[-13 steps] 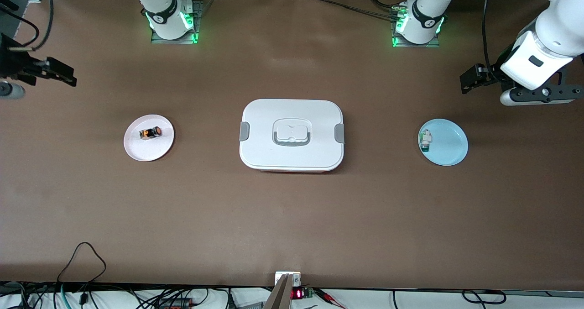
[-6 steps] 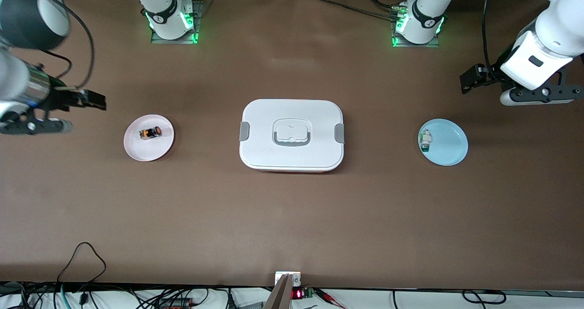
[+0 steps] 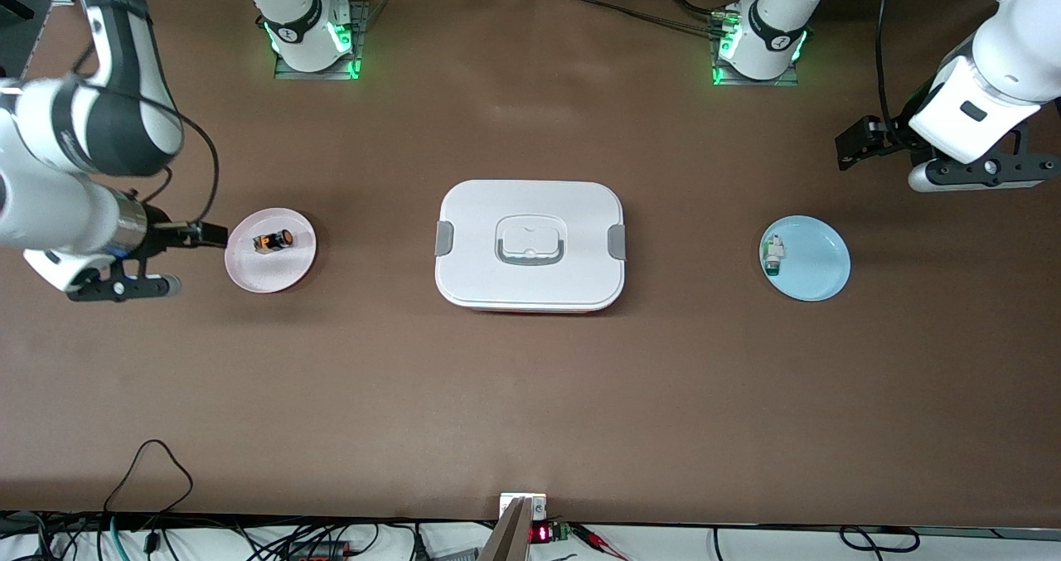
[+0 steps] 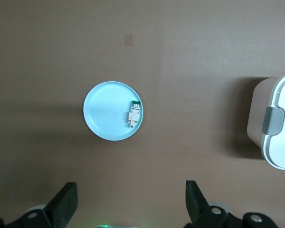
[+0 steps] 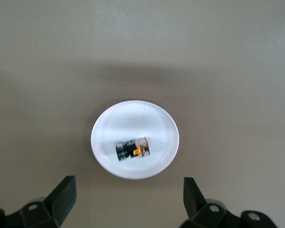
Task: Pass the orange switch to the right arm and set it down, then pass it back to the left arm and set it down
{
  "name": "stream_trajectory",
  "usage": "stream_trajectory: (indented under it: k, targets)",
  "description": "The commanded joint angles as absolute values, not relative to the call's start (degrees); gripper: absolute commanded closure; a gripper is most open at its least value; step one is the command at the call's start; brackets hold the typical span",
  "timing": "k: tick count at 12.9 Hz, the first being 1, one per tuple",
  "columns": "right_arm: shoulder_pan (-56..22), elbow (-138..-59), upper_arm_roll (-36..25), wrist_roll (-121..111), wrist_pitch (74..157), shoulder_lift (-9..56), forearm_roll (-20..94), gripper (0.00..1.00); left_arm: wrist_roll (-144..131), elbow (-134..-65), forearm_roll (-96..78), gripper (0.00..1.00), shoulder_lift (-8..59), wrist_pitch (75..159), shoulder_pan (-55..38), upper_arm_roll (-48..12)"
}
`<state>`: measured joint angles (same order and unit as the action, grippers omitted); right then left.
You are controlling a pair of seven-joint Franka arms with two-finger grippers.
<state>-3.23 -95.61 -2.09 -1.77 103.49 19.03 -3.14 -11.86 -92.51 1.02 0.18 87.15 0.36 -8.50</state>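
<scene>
The orange switch lies on its side on a pink plate toward the right arm's end of the table. My right gripper hangs just outside that plate's rim, open and holding nothing. The white box, with grey side clips and a lid handle, stands in the middle of the table. Over the left arm's end of the table, my left gripper waits open and empty, short of the blue plate.
A blue plate toward the left arm's end carries a small white-and-green component. The two arm bases stand at the table's edge farthest from the front camera. Cables lie along the nearest edge.
The right arm has swung in from the table's end and come down beside the pink plate. Its gripper stays open. The left arm has not moved.
</scene>
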Motion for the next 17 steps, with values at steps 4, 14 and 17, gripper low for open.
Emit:
stream_trajectory:
  k: [4,14,17]
  targets:
    - [-1.1,-116.0,-1.5,-5.0,121.4,14.5,-3.6,0.0,-11.2,-92.7,0.5,0.0,-0.4,87.0,0.4,-8.5]
    - [1.5,-123.8,1.0,-17.1,129.1,16.3,-2.8,0.0,-11.3,-92.7,0.5,0.0,-0.4,87.0,0.4,-8.7]
    - [2.3,-124.1,1.0,-15.8,131.0,18.4,-2.4,0.0,-11.2,-92.7,0.5,0.0,-0.4,86.8,0.4,-8.7]
